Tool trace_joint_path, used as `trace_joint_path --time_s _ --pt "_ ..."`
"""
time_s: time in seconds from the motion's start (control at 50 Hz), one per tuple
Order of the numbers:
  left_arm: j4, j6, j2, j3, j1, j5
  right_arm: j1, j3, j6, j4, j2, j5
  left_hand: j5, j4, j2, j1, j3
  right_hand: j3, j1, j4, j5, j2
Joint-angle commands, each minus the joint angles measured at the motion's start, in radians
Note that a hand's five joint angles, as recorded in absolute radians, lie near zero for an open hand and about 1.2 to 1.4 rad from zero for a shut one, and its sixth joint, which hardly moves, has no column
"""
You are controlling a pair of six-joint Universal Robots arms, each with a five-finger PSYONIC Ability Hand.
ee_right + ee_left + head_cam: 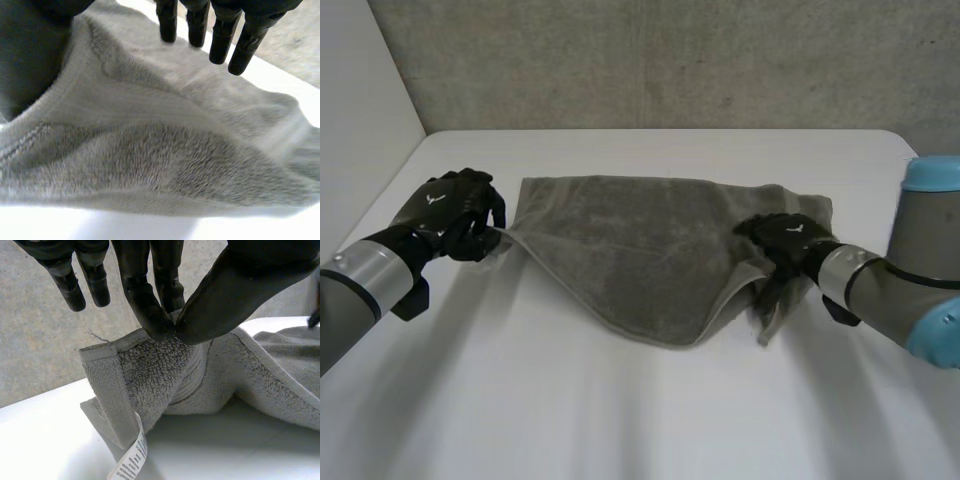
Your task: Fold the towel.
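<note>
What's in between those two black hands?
The grey towel fills the whole stretch from the left hand to the right hand, its middle resting on the white table, as the head view shows.

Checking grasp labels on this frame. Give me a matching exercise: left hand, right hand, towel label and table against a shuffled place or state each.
1 left hand
2 right hand
3 label
4 table

A white, under the towel
B at the towel's right end
C hangs off the hem at the pinched corner
D pinches a left corner of the towel between thumb and finger

Pairs: 1-D, 2-B, 3-C, 4-A
</note>
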Motion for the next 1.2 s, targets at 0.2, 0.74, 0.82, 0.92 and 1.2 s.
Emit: trace_joint_path --time_s 0.2,0.74,0.82,0.92,1.2 --pt "0.003 0.001 -0.006 -0.004 -0.002 0.003 -0.054 0.538 0.153 -0.389 -0.287 0.084 0.038 -0.056 0.043 0.082 -0.049 -0.012 -0.143 -0.058 -0.063 -0.196" --pt "0.006 0.007 -0.007 -0.021 -0.013 0.003 -0.096 0.631 0.371 -0.453 -0.327 0.064 0.038 -0.056 0.043 0.082 -0.049 -0.012 -0.143 -0.058 -0.063 -0.196" --pt "0.006 0.007 -0.007 -0.021 -0.021 0.002 -0.081 0.624 0.406 -0.467 -0.305 0.072 0.038 -0.056 0.043 0.082 -0.049 -0.012 -0.143 -0.058 -0.063 -0.196" --pt "0.006 0.009 -0.016 -0.023 -0.03 0.0 -0.032 0.605 0.41 -0.493 -0.25 0.081 0.038 -0.056 0.043 0.082 -0.049 -0.012 -0.143 -0.058 -0.063 -0.196" --pt "0.008 0.009 -0.035 -0.023 -0.035 -0.003 0.038 0.487 0.455 -0.528 -0.123 0.164 0.038 -0.056 0.043 0.082 -0.049 -0.012 -0.131 -0.058 -0.063 -0.185"
